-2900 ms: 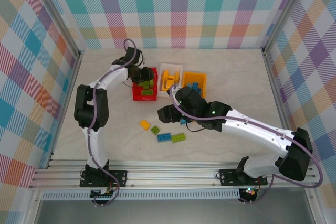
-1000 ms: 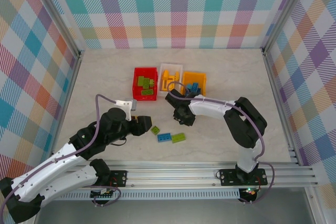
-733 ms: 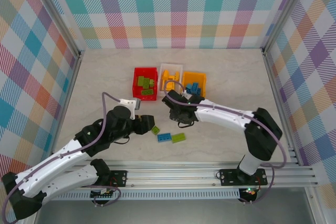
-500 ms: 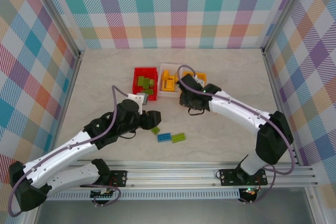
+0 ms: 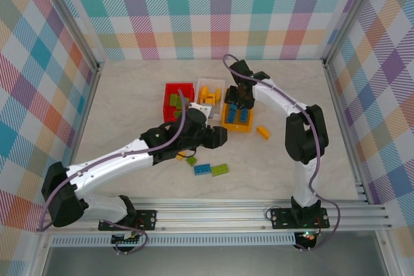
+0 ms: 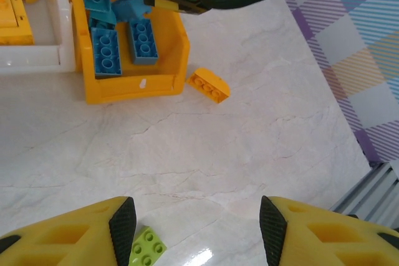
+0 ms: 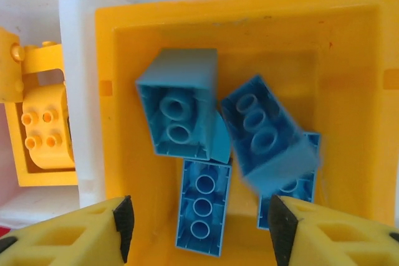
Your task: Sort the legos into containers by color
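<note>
Right tool (image 7: pixel 199 225) apart, above blue legos (image 7: pixel 181 116) in yellow bin (image 7: pixel 249 4) | left tool (image 6: pixel 197 216) apart

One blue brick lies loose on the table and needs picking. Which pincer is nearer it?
Left. The left pincer hangs just beyond the blue brick, mid-table; the right pincer is farther back, over the orange-yellow bin.

We see a pale, marble-patterned surface (image 5: pixel 129 88) across the middle of the frame, evenly lit. Pastel plaid wall panels (image 5: pixel 220 11) enclose it at top, left and right, joined by slanting metal posts (image 5: pixel 69 21). A silver aluminium rail (image 5: pixel 213 211) crosses the bottom.
</note>
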Available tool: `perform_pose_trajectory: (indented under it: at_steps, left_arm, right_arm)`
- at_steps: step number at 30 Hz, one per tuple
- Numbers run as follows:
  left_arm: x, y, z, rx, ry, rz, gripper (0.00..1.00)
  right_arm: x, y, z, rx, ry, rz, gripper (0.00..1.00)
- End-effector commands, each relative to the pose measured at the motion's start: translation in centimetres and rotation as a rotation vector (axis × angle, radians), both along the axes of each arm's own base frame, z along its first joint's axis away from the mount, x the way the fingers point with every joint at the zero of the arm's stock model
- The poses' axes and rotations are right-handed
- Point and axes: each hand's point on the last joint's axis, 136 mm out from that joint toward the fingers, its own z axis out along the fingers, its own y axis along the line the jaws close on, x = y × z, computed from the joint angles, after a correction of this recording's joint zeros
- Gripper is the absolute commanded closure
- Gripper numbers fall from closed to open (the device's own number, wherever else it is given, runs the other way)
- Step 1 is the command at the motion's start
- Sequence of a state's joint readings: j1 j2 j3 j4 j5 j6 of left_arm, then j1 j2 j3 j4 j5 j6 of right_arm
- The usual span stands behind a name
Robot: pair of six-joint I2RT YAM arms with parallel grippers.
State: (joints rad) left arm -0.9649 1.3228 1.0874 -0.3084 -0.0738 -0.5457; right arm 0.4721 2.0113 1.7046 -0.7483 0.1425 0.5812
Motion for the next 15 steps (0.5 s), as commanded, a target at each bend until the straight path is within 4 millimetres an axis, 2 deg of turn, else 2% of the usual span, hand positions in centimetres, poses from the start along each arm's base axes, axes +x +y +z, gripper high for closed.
perform_pose_trajectory:
  at_steps: [1, 4, 8, 12, 13, 15]
  left_arm:
    - [0.1, -1.8, 0.1, -0.017, 0.011, 0.043, 0.43]
    - [0.0, -3.8, -1.1, -0.025, 0.067, 0.089, 0.44]
    - [-0.2, -6.4, -3.4, 0.010, 0.150, 0.171, 0.45]
    - [-0.5, -9.6, -5.1, 0.019, 0.206, 0.214, 0.45]
    - [-0.4, -10.0, -5.2, 0.038, 0.209, 0.229, 0.46]
    - [-0.1, -9.7, -5.3, 0.071, 0.199, 0.283, 0.46]
  right_arm:
    - [-0.3, 0.4, 3.8, 0.023, -0.039, 0.062, 0.37]
    - [-1.1, -0.7, 7.1, 0.010, -0.108, 0.063, 0.37]
    - [-3.1, -3.9, 11.1, -0.057, -0.191, 0.046, 0.36]
    - [-5.8, -8.3, 12.6, -0.077, -0.234, -0.013, 0.34]
    - [-6.5, -9.2, 12.6, -0.065, -0.239, -0.018, 0.33]
    - [-7.8, -10.8, 11.5, -0.053, -0.202, -0.027, 0.33]
